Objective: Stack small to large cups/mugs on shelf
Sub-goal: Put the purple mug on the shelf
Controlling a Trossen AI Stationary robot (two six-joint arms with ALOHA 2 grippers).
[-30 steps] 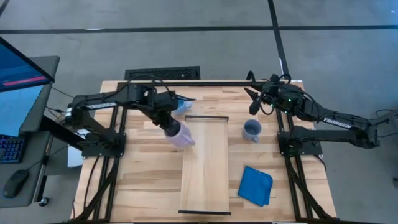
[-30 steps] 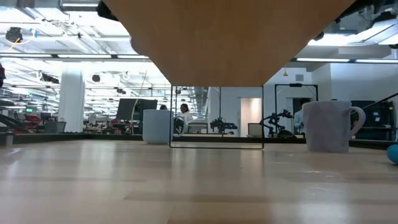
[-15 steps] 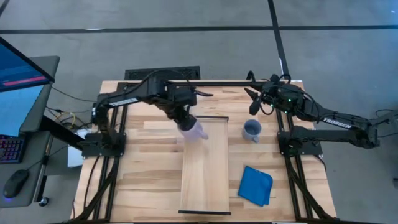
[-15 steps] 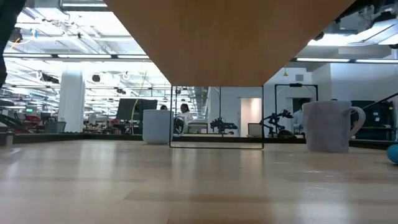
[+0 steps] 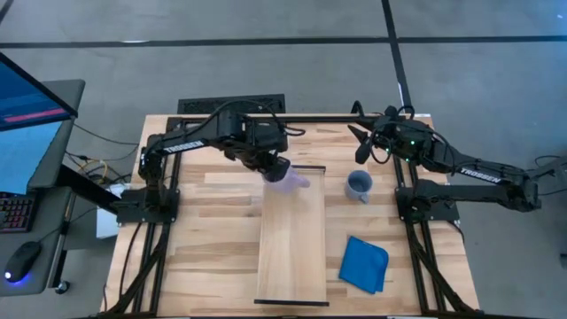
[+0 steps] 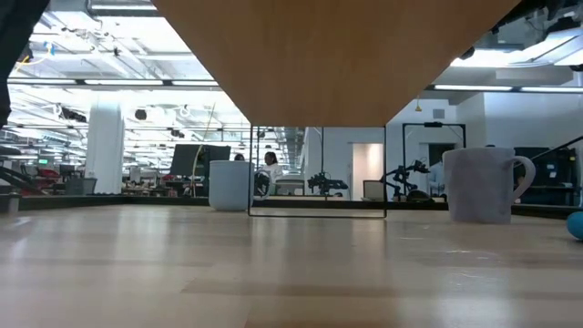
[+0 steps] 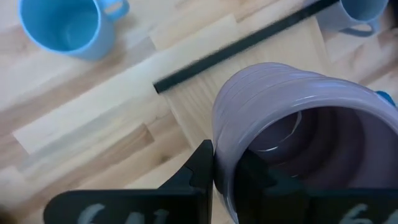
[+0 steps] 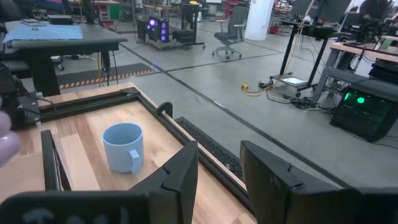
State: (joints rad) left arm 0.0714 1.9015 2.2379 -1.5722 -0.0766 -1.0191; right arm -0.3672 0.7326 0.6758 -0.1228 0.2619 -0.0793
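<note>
Pale purple is the mug (image 5: 289, 176) the left gripper (image 5: 276, 167) carries, clamped on its rim and hanging over the far end of the shelf (image 5: 292, 257), just inside the thin dark rim there. In the left wrist view the mug (image 7: 292, 137) fills the lower right of the frame with its mouth toward the camera, one dark finger (image 7: 202, 171) pressed against its outside wall, and the shelf's far edge running just beyond it. The shelf's long axis runs from that far end toward the near table edge, so the setting-down, I judge, turns on lowering the mug onto the board directly beneath it. The bright light blue mug (image 7: 65, 28) stands on the table left of the shelf's far end; the grey-blue mug (image 5: 358, 186) stands right of it, nearer the right arm. The right gripper (image 5: 361, 143) waits beyond that mug, fingers spread and empty. White "TROSSEN" lettering shows on the right arm (image 5: 483, 175); a blue cloth (image 5: 364, 263) lies right of the shelf's near half.
</note>
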